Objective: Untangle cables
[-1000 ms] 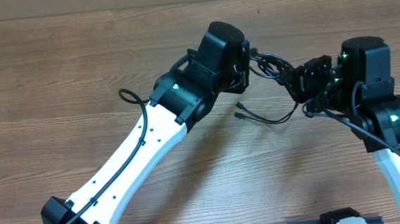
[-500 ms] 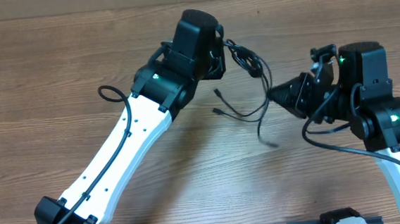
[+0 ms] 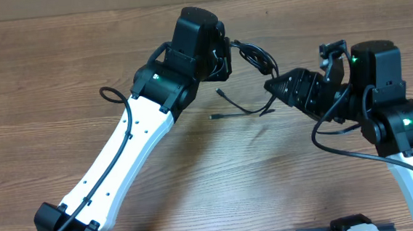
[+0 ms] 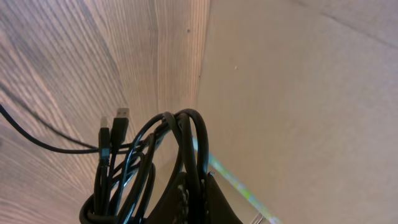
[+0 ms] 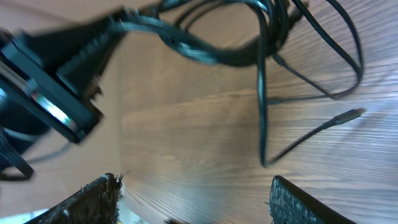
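Changed since a second ago: right gripper (image 5: 196,202) has released the bundle and opened wide, left arm (image 3: 132,146) has swung up and to the left, and the loose strands have shifted in the air

- Table (image 3: 43,69): brown wood-grain top, carrying both arms
- Left arm: white links, black wrist, reaching diagonally from the near left edge toward the far centre
- Right arm (image 3: 404,123): black joints with green lights, at the right side, wrist aimed leftward
- Left gripper (image 3: 228,54): jaws clamped together on a looped bunch of the cables; wrist view shows several loops pinched between the pads
- Right gripper: jaws standing wide apart, fingers (image 5: 93,199) at either edge of the wrist view, nothing between them; tip near the strands, whether it touches them cannot be told
- Cables (image 3: 257,57): thin black cords, bundle hanging from the left gripper, between the two grippers; loose strands hang down above the table
- Plug tips (image 3: 215,117): two hanging in the air below the left gripper, apart from one another; two more seen upright beside the loops in the left wrist view
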